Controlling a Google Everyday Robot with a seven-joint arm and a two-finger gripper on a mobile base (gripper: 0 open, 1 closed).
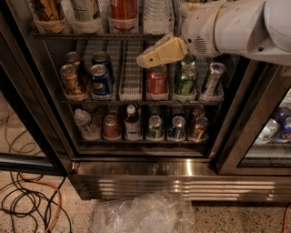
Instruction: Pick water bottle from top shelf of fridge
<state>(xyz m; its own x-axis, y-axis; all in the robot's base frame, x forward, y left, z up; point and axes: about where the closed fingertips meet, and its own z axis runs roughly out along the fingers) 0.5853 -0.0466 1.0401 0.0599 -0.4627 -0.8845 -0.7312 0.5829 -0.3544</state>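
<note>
The white arm (236,27) is reaching in from the upper right of the frame. Its tan claw (148,58) is hanging just below the top shelf (91,35) of the fridge (182,182), in front of a red can (158,81) on the middle rack. The claw is wide open. The water bottle (157,10), or what appears to be its clear ribbed lower part, is standing on the top shelf at the upper middle of the frame, just above the claw.

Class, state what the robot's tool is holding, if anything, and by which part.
Nothing: the tool hangs empty under the top shelf, apart from the water bottle.
</note>
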